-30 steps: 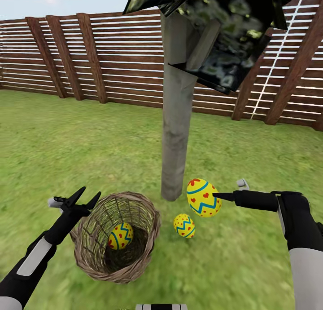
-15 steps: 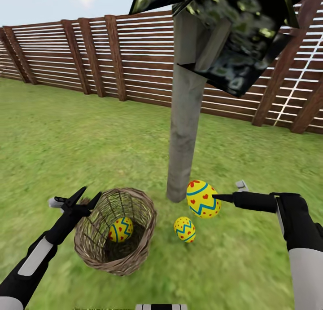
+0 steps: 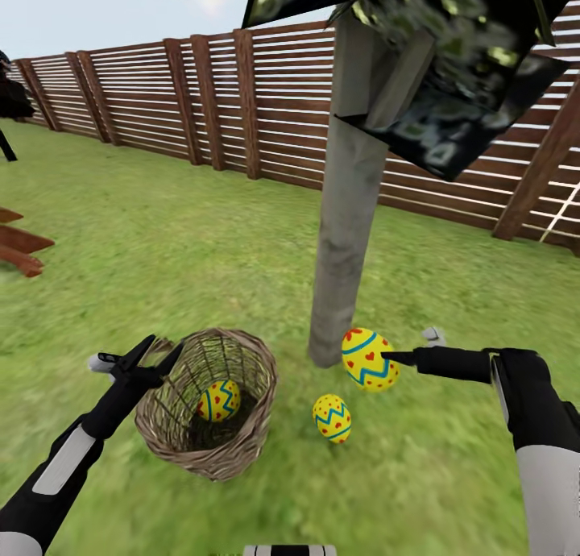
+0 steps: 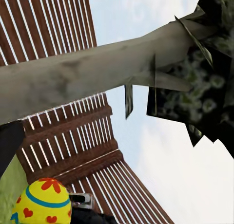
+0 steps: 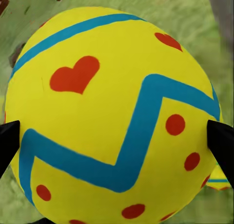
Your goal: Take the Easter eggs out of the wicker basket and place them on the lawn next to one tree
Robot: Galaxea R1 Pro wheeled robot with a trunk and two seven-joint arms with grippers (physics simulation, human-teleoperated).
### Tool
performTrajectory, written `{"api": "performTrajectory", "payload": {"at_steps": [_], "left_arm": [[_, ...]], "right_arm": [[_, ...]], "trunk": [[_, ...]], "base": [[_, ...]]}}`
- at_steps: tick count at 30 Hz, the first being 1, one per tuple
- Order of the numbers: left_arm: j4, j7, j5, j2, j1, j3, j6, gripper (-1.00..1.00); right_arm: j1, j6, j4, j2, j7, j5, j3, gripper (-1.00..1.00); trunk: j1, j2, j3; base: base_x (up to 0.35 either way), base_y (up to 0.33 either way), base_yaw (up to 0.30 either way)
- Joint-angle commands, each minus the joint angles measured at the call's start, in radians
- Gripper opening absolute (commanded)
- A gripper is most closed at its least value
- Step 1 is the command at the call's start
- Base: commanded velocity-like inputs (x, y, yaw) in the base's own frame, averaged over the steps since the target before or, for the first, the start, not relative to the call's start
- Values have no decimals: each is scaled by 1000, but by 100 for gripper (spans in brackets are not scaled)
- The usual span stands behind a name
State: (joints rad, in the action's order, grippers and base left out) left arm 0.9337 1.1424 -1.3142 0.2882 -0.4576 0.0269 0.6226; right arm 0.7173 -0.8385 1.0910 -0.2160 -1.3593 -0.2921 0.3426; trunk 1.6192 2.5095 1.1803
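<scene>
Second of three: right gripper [image 3: 385, 354] clamped on an Easter egg [image 3: 368, 358] near the tree [image 3: 346, 217]. Next: lower to lawn [image 3: 161, 242], release. Left gripper [image 3: 153, 354] spread, empty, beside wicker basket [image 3: 205, 451].

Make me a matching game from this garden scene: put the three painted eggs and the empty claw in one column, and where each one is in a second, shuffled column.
Things:
1. Egg with hearts
2. Smaller dotted egg
3. Third egg
4. Left claw

Places:
A. Inside the wicker basket
B. Lying on the lawn near the foot of the tree
C. Open, beside the basket's rim
D. Gripped by the right claw, above the grass

Pairs: 1-D, 2-B, 3-A, 4-C
</scene>
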Motion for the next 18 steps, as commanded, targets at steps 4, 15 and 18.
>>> {"api": "performTrajectory", "payload": {"at_steps": [4,15,18], "left_arm": [[2,0,-5,-11,-1,-3,8,100],[1,0,-3,-36,0,-4,9,100],[18,-17,-9,-54,17,-21,15,100]], "right_arm": [[1,147,-21,68,295,-8,3,-100],[0,698,-563,88,870,-26,-4,-100],[6,715,-579,105,887,-29,-1,-100]], "trunk": [[0,0,1],[0,0,1],[0,0,1]], "base": [[0,-293,291],[0,-178,200],[0,0,0]]}}
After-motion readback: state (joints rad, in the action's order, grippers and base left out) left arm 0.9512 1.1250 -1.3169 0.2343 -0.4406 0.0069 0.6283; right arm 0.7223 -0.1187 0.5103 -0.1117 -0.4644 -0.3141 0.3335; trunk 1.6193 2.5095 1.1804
